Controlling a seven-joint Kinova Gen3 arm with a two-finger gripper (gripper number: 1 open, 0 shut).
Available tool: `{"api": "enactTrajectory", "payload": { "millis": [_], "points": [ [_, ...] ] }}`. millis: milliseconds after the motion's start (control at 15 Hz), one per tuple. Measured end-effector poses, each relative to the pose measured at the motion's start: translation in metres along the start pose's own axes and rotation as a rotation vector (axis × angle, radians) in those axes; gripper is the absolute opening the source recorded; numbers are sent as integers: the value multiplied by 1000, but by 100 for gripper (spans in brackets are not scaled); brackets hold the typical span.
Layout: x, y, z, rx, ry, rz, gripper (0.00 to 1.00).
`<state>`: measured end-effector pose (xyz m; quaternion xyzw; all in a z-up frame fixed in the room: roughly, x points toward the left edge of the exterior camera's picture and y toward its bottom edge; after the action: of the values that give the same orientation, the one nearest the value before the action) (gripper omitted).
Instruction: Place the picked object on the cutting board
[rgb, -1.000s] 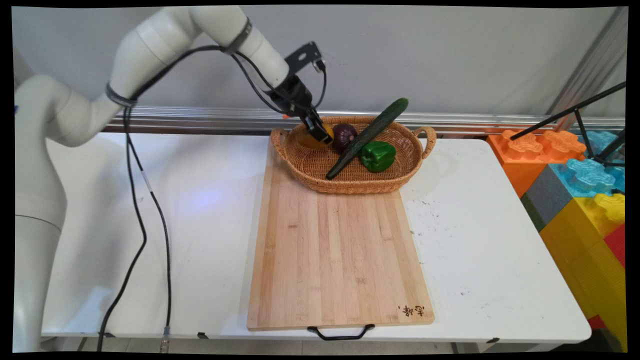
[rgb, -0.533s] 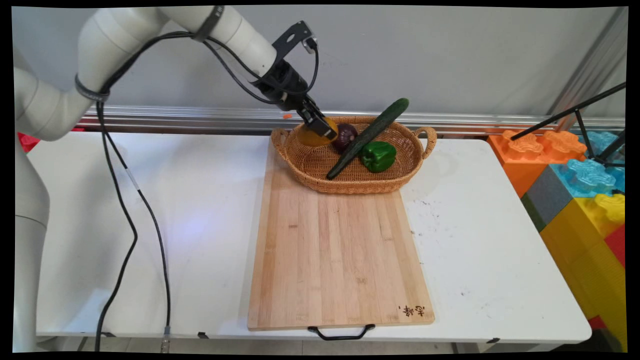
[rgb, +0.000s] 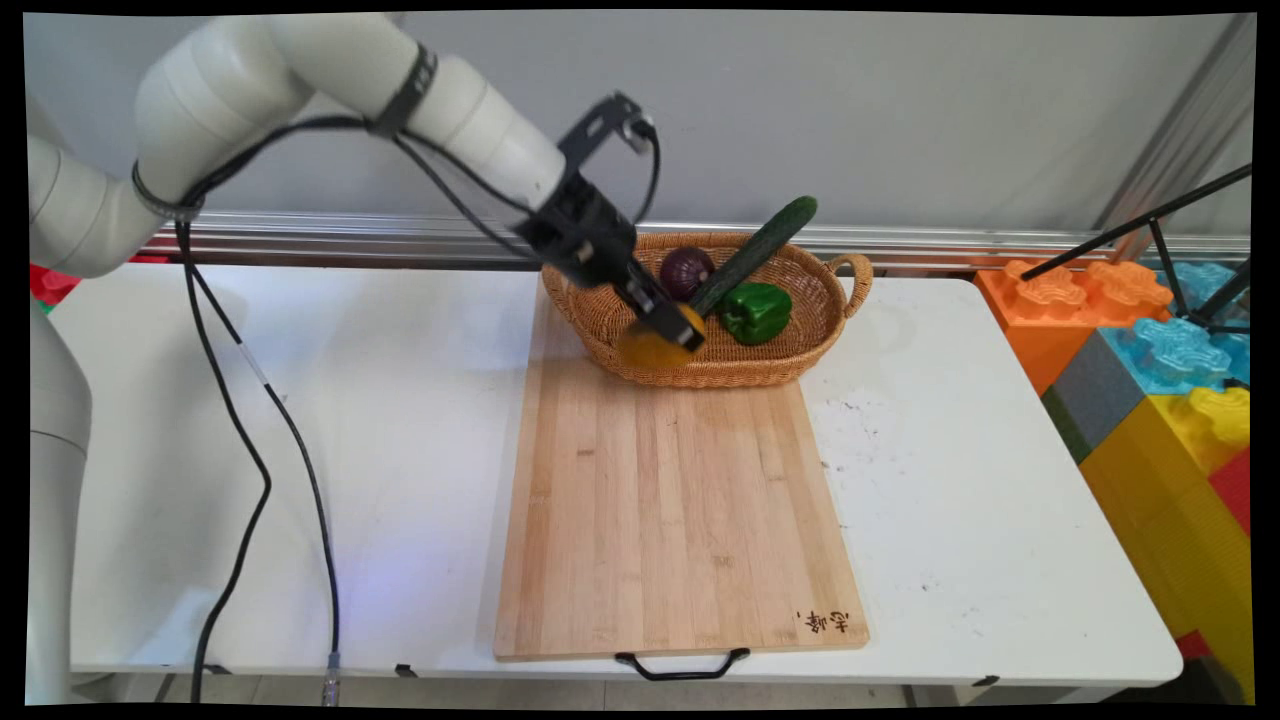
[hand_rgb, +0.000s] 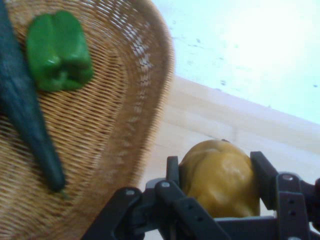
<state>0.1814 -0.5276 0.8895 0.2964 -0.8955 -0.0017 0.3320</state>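
While the arm reaches in from the upper left, the black gripper (rgb: 672, 332) is clamped on a yellow-orange pepper (rgb: 652, 347), one finger (hand_rgb: 264, 172) pressed against each side of it in the hand view. It holds the pepper above the near rim of the wicker basket (rgb: 800, 360), over the far end of the wooden cutting board (rgb: 680, 510); whether the pepper clears the rim or brushes it is hard to tell from the main view. Inside the basket a red onion (rgb: 686, 271) sits toward the back, a long cucumber (rgb: 755, 252) leans with its upper end over the far rim, and a green bell pepper (rgb: 755, 311) lies just beside the cucumber. Basket and board rest on the white table (rgb: 400, 400), and coloured building blocks (rgb: 1160, 350) stand at the right.
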Motion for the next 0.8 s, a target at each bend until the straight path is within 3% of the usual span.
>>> {"api": "enactTrajectory", "payload": {
  "millis": [333,800],
  "points": [
    [-25,27,49,-30,-34,-59,0],
    [-46,34,100,-21,-73,-54,0]
  ]
}}
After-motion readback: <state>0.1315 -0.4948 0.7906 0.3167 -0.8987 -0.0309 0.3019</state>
